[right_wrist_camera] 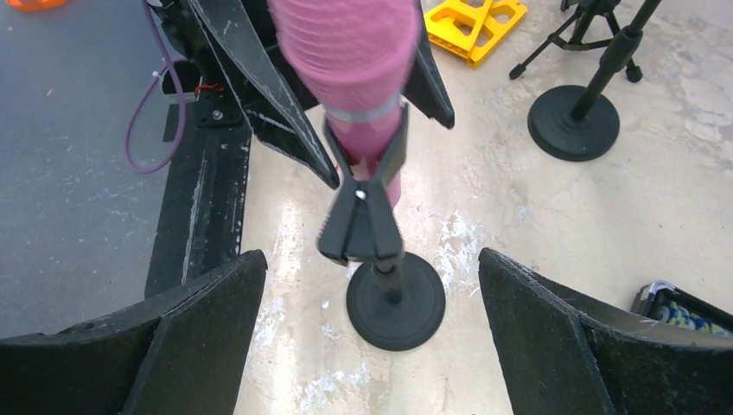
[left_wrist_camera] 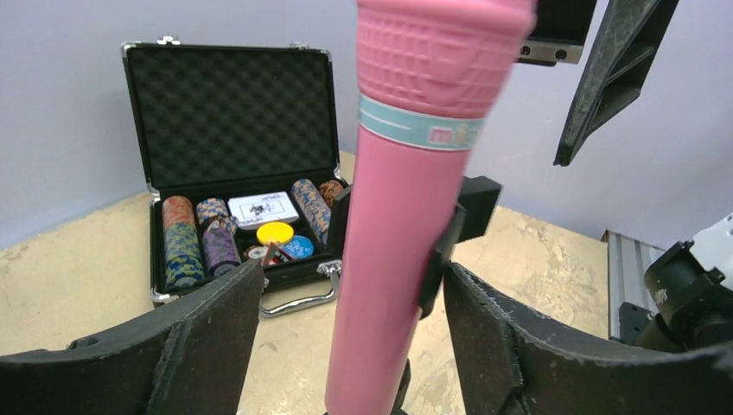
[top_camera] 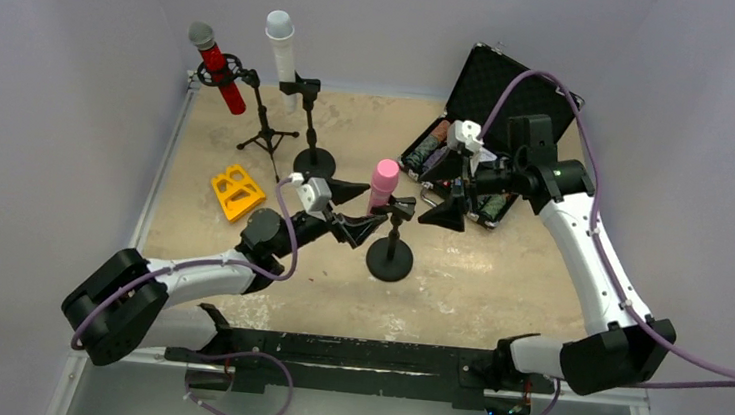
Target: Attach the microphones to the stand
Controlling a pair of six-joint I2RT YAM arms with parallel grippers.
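Overhead and wrist views of the workspace near the end of the task. All three microphones sit in holders: the glittery red stick microphone with grey mesh head [top_camera: 217,66] rests tilted in the ring mount of the black tripod stand [top_camera: 268,134] at the far left. The plain white stick microphone [top_camera: 280,49] stands in the clip of a black round-based stand [top_camera: 314,160] beside it. The plain pink stick microphone [top_camera: 384,181] stands nearly upright in the black spring clip [right_wrist_camera: 363,216] of a second black round-based stand [top_camera: 390,260] at the middle of the beige tabletop [top_camera: 498,279].

The left gripper [top_camera: 368,211] brackets the pink microphone, and in its wrist view the black fingers [left_wrist_camera: 207,337] stand apart on either side of the body with a visible gap, gripping nothing. The right gripper [top_camera: 437,192] faces the same stand from the other side, its fingers [right_wrist_camera: 199,337] spread wide and clear of the clip, also holding nothing.

Judged from these views, attachment appears complete, since no microphone lies loose on the tabletop; what seems left is for both arms to withdraw without knocking the pink microphone or its stand. How firmly the clip grips cannot be told. The open black case of poker chips [top_camera: 499,89] and the yellow plastic piece [top_camera: 236,192] take no part
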